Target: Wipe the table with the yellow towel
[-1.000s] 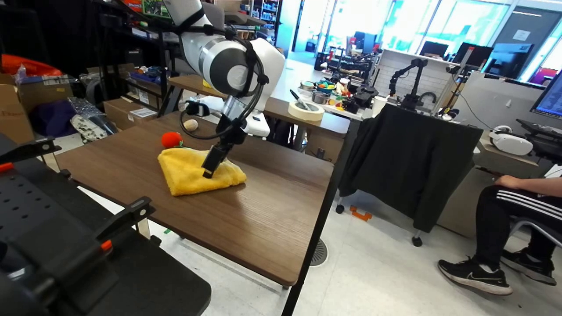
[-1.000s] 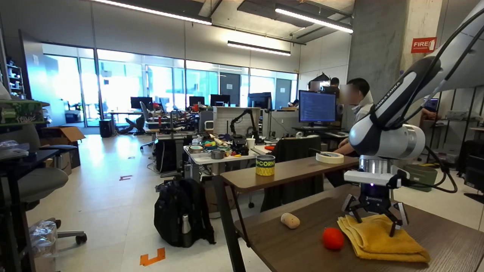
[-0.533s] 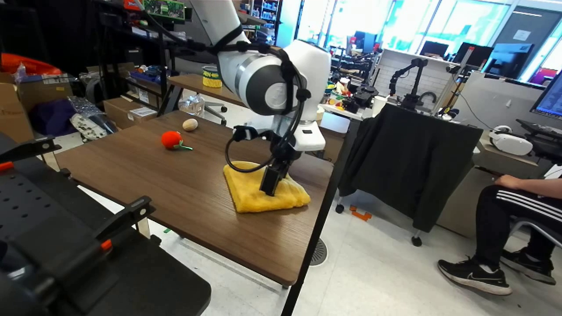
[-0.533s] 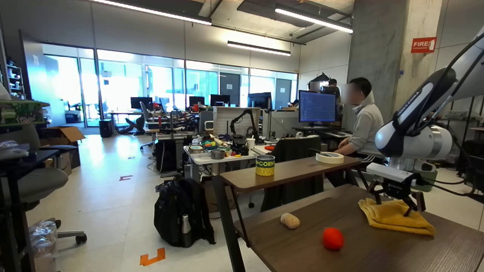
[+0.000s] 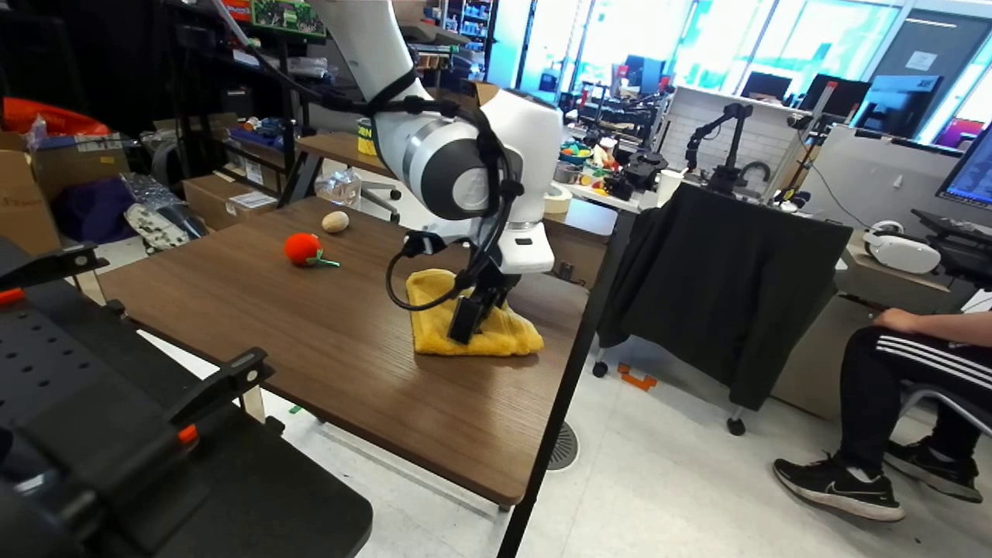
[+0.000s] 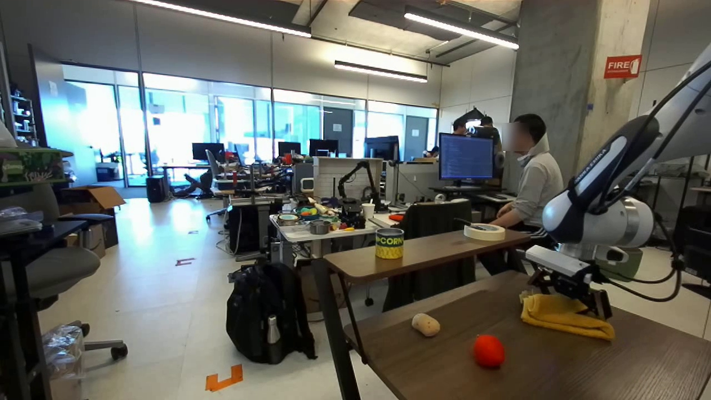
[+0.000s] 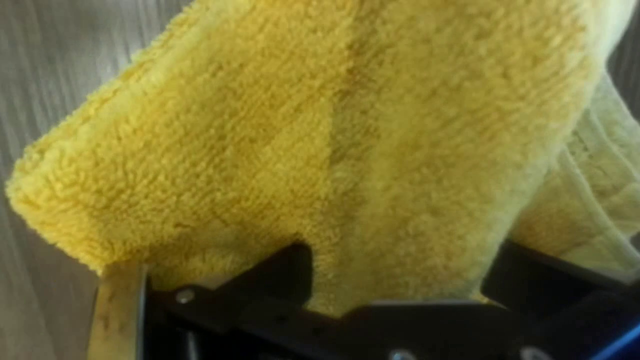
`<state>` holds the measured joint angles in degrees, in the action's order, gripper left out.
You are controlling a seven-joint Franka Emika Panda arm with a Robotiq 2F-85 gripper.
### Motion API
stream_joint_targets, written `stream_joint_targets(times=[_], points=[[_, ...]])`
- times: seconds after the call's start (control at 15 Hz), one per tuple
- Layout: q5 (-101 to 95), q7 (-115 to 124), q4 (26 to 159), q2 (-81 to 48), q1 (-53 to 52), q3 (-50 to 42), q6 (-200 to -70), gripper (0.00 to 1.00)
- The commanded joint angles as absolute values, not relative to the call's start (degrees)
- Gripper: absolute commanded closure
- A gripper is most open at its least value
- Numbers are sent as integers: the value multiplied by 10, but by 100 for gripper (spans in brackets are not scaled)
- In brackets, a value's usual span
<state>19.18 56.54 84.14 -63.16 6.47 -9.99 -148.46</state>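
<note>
the yellow towel (image 5: 504, 335) lies folded on the wood-grain table (image 5: 310, 318), with the gripper (image 7: 400, 265) pressed down onto it. in the wrist view its fingers (image 7: 294, 271) stand wide apart, tips in the cloth, and a ridge of towel lies loose between them. above the towel, the white panda arm (image 5: 446, 174) slants up. in an exterior view a red-orange tomato (image 5: 301, 249) with a green stem sits left of the towel, and a potato (image 5: 335, 222) lies behind it to the left. in an exterior view, beyond the towel and to its left, a raised shelf (image 6: 433, 248) bears a yellow can (image 6: 390, 244) marked "corn" and a roll of tape (image 6: 484, 235). well beyond the towel, a person (image 6: 539, 183) sits before a monitor (image 6: 465, 156).
</note>
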Motion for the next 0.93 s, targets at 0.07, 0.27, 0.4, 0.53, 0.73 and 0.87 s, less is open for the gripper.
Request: stream_joint_targets(times=[0.07, 0.27, 0.4, 0.53, 0.73, 0.87], points=[[190, 573, 807, -670, 22, -57, -1491, 0], [196, 577, 789, -665, 17, -44, -1463, 0], [195, 585, 793, -660, 26, -51, -1431, 0], [200, 595, 817, -652, 41, -65, -1434, 0], [204, 625, 864, -637, 66, -96, -1449, 0], [201, 645, 887, -632, 79, -120, -1464, 0]])
